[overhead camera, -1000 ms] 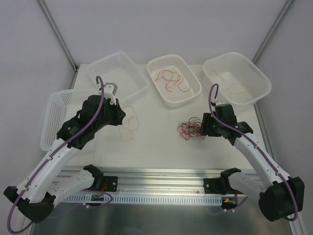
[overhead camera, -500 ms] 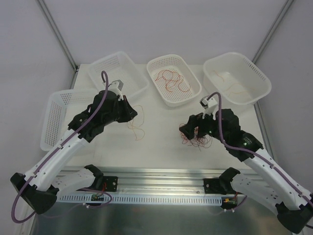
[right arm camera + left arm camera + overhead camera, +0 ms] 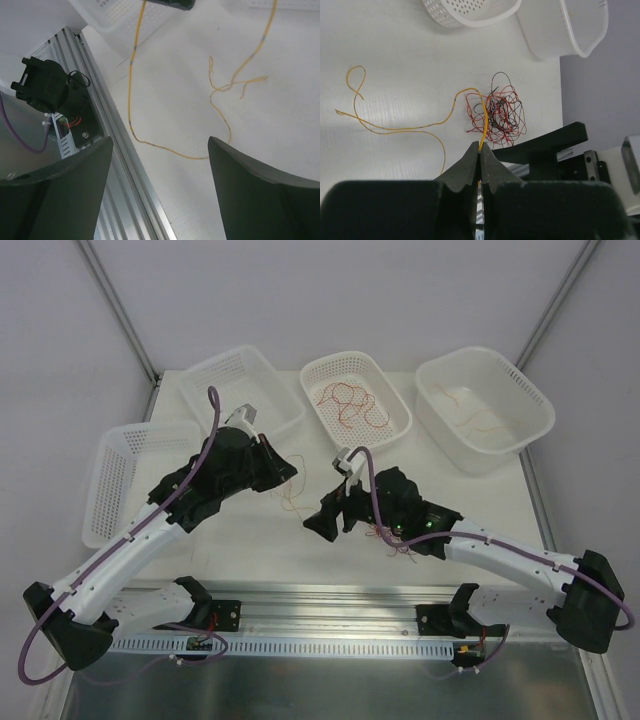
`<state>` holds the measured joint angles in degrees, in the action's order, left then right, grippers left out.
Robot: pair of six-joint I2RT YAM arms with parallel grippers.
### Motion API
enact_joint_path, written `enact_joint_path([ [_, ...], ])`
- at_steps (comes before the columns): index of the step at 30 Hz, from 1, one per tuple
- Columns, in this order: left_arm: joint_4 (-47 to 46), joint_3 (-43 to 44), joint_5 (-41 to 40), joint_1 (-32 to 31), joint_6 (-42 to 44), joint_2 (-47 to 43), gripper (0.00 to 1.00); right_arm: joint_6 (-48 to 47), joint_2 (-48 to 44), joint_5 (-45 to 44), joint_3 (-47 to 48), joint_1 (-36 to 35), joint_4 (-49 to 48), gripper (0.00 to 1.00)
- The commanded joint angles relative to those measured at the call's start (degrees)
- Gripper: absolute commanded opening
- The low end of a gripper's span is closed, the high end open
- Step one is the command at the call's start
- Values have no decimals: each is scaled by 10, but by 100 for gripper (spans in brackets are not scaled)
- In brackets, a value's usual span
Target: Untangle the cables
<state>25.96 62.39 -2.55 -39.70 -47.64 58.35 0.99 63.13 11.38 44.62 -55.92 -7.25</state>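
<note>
Pinching a thin yellow-orange wire [image 3: 483, 131] between fingers pressed fully together, the left gripper [image 3: 480, 149] is held above the white table [image 3: 230, 540]. In the left wrist view the strand is seen to run forward from that pinch past a knot of hair-thin red and black wires [image 3: 499, 114], while its loose loops are laid out to the left of the fingers. The strand is already free of the knot, so the knot does not need to be pinned or the strand drawn out of it. The right gripper [image 3: 160, 141] is spread wide, with nothing between its fingers, and is hung over the loose loops near the left gripper. The wire's path past the knot is shown only by the left wrist camera. In the top view the knot is largely covered by the right arm, and in the right wrist view it is absent altogether.
</note>
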Motion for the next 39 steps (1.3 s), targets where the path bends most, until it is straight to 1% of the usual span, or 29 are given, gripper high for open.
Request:
enact_joint_path([
  [1,-28,-6,-25,-5,-39,-12,0,0,38,41,11,-19,-107,80],
  [4,-35,-10,-27,-6,-42,-15,0,1,69,46,22,-34,-111,75],
  [7,-35,-15,-31,-6,-40,-22,0,-2,86,42,31,-42,-101,61],
  [8,-35,-19,-36,-6,-40,-24,0,-4,88,40,31,-45,-100,49],
  [9,-35,-21,-39,-6,-40,-29,0,-6,87,40,32,-45,-97,42],
  [10,-35,-24,-41,-6,-39,-31,0,-7,84,38,35,-44,-88,28],
  [13,-35,-30,-43,-6,-40,-38,0,-21,78,29,42,-44,-71,10],
  [14,-35,-31,-43,-6,-39,-38,0,-25,73,27,45,-45,-65,2],
  [16,-35,-33,-45,-6,-40,-45,0,-36,64,22,51,-44,-46,1],
  [20,-39,-33,-40,-6,-42,-50,0,-42,65,27,58,-45,-39,1],
  [24,-39,-32,-40,-6,-23,-50,1,-47,60,23,68,-45,-28,1],
  [25,-38,-34,-40,-6,-18,-54,5,-53,48,5,71,-44,-9,1],
  [26,-38,-37,-45,-6,-11,-57,19,-64,40,-6,72,-45,1,1],
  [27,-38,-41,-48,-6,-8,-60,26,-72,33,-18,75,-45,13,1],
  [28,-38,-43,-52,-6,2,-68,36,-80,24,-44,84,-44,42,1],
  [29,-38,-45,-60,-5,9,-74,50,-88,9,-57,89,-43,58,1],
  [30,-39,-46,-65,-5,15,-78,57,-106,1,-69,96,-41,70,1],
  [31,-38,-47,-70,-5,29,-88,64,-113,-7,-94,111,-39,109,1],
  [32,-38,-47,-74,-5,37,-92,69,-121,-21,-106,121,-32,124,1],
  [33,-39,-46,-84,-3,48,-97,79,-129,-27,-109,130,-28,140,1],
  [34,-37,-45,-89,-4,58,-106,83,-143,-33,-142,140,-22,170,1],
  [35,-37,-45,-94,-3,77,-112,88,-150,-43,-151,164,-9,184,1],
  [36,-36,-45,-100,-3,88,-118,94,-155,-48,-163,176,0,198,1],
  [38,-35,-46,-120,-1,118,-137,99,-172,-56,-193,214,28,233,1],
  [39,-35,-48,-127,-1,129,-144,99,-180,-62,-203,229,38,242,1],
])
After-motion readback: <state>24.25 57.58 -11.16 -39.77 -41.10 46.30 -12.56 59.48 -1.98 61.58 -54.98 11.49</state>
